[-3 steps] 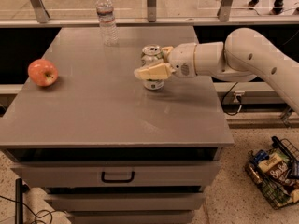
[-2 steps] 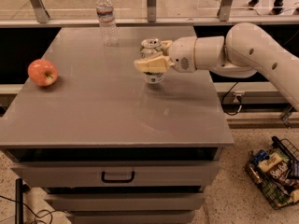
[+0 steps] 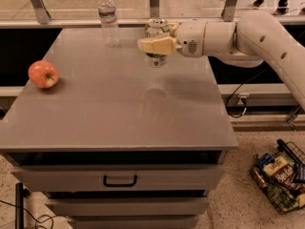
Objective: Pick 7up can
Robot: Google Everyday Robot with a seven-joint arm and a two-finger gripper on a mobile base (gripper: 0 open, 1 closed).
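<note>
One small whitish-silver aluminium 7up can (image 3: 157,28) with a shiny top is clenched between the cream fingers (image 3: 159,46) of the two-finger gripper (image 3: 151,45). The can is upright and hangs just above the grey metal table (image 3: 119,123), toward 1 o'clock from the table's middle. The white arm (image 3: 257,37) reaches in from 3 o'clock. A clear plastic water bottle (image 3: 109,18) stands at 11 o'clock, near the far edge. A red round apple (image 3: 43,74) lies at 9 o'clock, well apart from the can. A wire basket of packets (image 3: 281,182) sits on the floor at 4 o'clock.
</note>
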